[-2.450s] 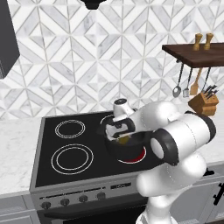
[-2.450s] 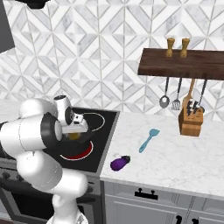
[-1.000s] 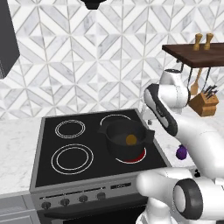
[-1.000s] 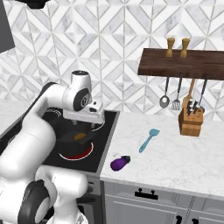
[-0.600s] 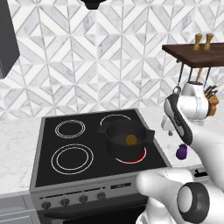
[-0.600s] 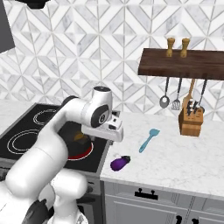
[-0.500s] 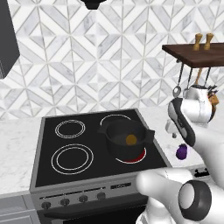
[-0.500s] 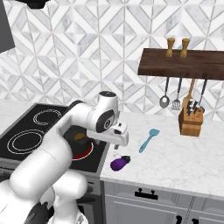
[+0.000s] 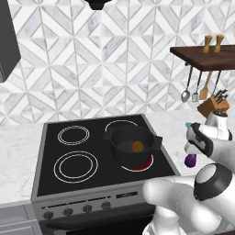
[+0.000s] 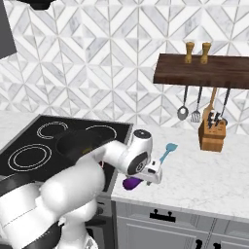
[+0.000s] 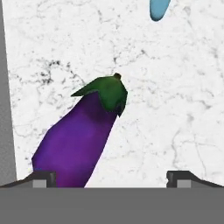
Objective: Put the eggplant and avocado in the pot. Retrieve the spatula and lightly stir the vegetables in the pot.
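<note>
The tool (image 11: 109, 177) has swung from the pot (image 9: 132, 146), avocado (image 9: 137, 146) inside, to hover wide open, empty, over the eggplant (image 11: 78, 140) on the counter (image 11: 175, 109); grasp probably next.

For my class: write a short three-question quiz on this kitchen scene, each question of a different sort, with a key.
1. True or false: the avocado lies inside the pot.
2. Multiple choice: the eggplant lies on (A) the stove, (B) the marble counter, (C) the wooden shelf.
3. Fill in: the gripper hangs over the eggplant with its jaws ____.

Key: 1 true; 2 B; 3 open.
</note>
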{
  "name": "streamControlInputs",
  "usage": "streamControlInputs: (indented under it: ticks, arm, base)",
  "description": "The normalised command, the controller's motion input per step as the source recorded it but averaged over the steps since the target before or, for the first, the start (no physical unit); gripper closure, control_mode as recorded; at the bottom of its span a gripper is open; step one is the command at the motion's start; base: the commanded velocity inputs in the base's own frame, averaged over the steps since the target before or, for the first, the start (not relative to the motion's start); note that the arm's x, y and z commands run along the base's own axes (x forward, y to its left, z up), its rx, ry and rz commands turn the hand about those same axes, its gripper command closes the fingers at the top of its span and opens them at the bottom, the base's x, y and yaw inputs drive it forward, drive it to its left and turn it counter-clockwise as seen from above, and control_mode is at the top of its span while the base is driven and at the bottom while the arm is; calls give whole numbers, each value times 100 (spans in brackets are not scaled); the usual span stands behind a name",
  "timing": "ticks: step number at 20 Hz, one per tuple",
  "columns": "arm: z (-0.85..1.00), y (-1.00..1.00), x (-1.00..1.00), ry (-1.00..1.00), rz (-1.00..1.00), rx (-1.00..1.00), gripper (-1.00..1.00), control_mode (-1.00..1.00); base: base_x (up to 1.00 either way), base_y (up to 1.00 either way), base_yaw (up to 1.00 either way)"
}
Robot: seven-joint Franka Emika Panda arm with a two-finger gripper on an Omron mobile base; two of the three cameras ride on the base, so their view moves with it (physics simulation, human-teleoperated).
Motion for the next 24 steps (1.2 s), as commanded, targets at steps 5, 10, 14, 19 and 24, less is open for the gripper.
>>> streamControlInputs:
  ticks: [5,10,14,19,24]
  arm:
    - [-16,0,43,-1,0,2,-100,-100]
    - [-8,0,13,0,0,2,-100,-100]
    - [-15,8,0,0,0,10,-100,-100]
    - [-1,32,0,0,0,13,-100,-100]
    - [-22,16,1,1,0,3,-100,-100]
  base:
    - [0,0,0]
    - [0,0,0]
    - [0,0,0]
    - [0,0,0]
    - [0,0,0]
